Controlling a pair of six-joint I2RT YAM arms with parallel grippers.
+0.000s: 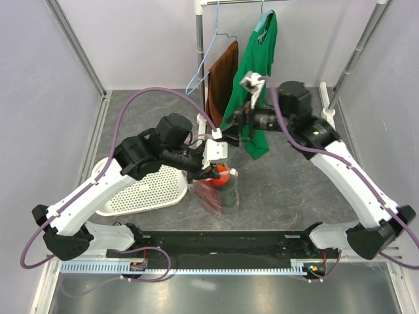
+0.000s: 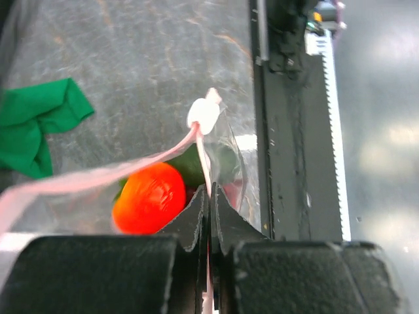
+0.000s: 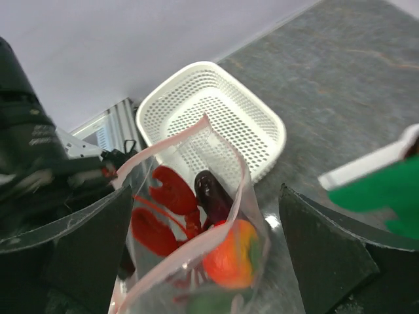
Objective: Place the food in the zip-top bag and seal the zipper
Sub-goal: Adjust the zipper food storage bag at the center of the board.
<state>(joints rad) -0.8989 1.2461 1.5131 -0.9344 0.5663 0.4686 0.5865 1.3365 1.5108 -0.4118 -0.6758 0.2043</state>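
Note:
The zip-top bag [image 1: 216,193] hangs upright at the table's middle. My left gripper [image 2: 209,196] is shut on its pink zipper [image 2: 98,178], close to a white tab [image 2: 204,116]. In the right wrist view the bag's mouth [image 3: 196,248] gapes open. Inside lie the red lobster [image 3: 163,203], a dark purple piece [image 3: 213,199], the tomato [image 3: 229,255] and a green piece [image 3: 209,304]. My right gripper [image 3: 203,252] is above the bag, open wide, its fingers [image 3: 327,255] standing on either side of the mouth.
A white perforated basket [image 1: 141,190] lies left of the bag. Behind it a rack holds a green shirt [image 1: 255,59], a brown garment [image 1: 222,78] and a blue hanger [image 1: 206,65]. The shirt's hem hangs by my right gripper. A black rail [image 2: 294,163] runs along the near edge.

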